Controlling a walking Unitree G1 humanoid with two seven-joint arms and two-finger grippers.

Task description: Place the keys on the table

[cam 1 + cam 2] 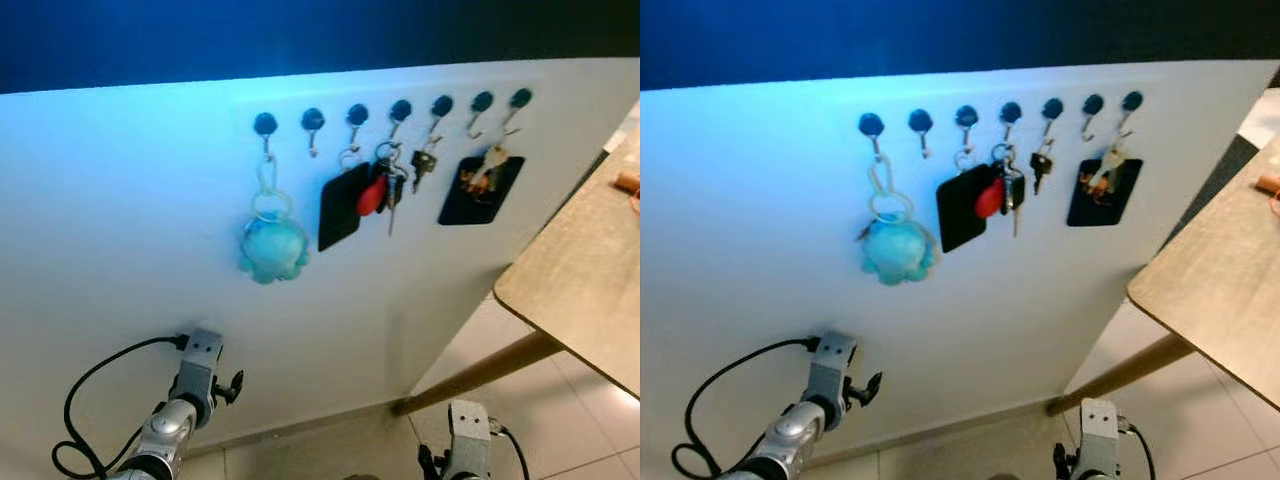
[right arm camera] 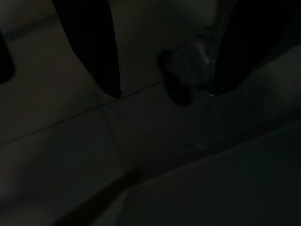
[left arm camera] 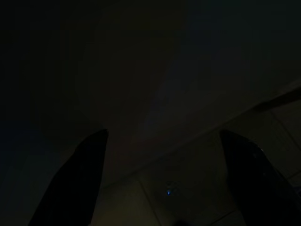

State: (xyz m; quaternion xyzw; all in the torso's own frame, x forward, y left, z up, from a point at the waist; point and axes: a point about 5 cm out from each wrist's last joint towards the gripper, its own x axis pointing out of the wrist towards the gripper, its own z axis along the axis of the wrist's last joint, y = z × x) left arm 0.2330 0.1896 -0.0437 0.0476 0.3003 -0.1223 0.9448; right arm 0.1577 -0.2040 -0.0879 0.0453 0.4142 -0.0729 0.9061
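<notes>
Well, I had not started the real work yet. Going from left to right along the white wall (image 1: 120, 230), I saw a row of dark hooks (image 1: 313, 120). A blue-green soft toy (image 1: 273, 248) hung from the first one. Next came a black tag (image 1: 341, 207), then the keys (image 1: 390, 185) with a red fob, then more keys on another black tag (image 1: 480, 188). Further right stood the table (image 1: 580, 290), well apart from the hooks. My left gripper (image 3: 162, 183) hung low by the wall, its fingers wide apart and holding nothing. My right gripper (image 2: 162, 70) hung over the floor tiles (image 1: 520, 380), fingers apart and holding nothing too. So I thought everything was left to do: reach up, take the keys, and set them on the table.
</notes>
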